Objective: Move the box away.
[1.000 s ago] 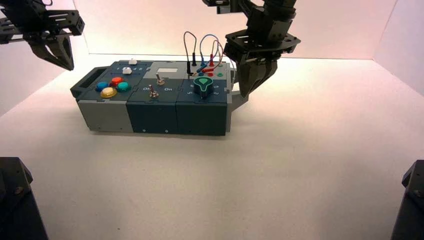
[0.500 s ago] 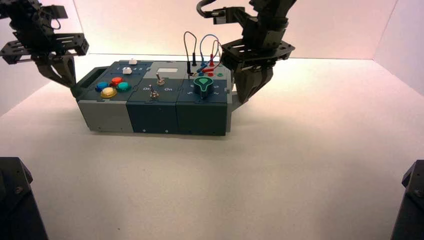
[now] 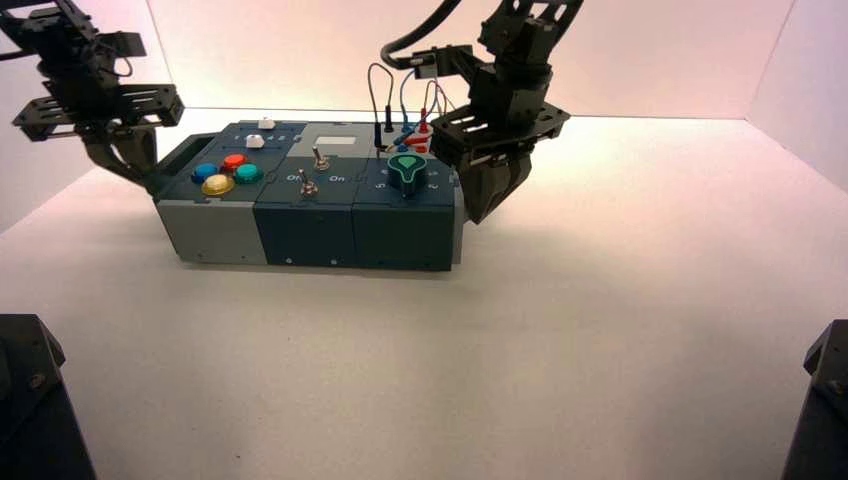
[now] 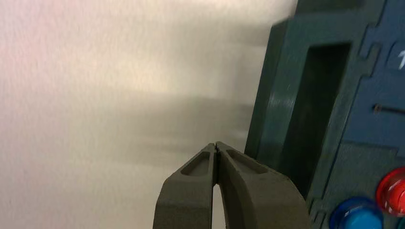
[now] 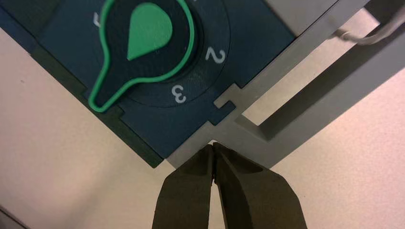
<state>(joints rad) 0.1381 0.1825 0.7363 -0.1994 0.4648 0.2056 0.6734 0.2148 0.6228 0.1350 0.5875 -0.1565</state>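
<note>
The black, angular right gripper [image 5: 213, 144], clenched empty, had drawn in to the near corner of the grey handle; its clenched black left twin [image 4: 215, 144] had reached the opposite end. The long teal-and-grey control box [image 3: 304, 235] sat on the pale tabletop [image 3: 420, 370], apparently about to be pushed.

Bright Light on a Pale Tabletop

A pale tabletop [image 3: 600, 350] spread across the scene, glowing brightest toward the far side, with soft shadows on it. A pinkish far wall [image 3: 650, 60] met it along a thin dark line. Plain side walls [image 3: 805, 90] closed it in, left and right.
</note>
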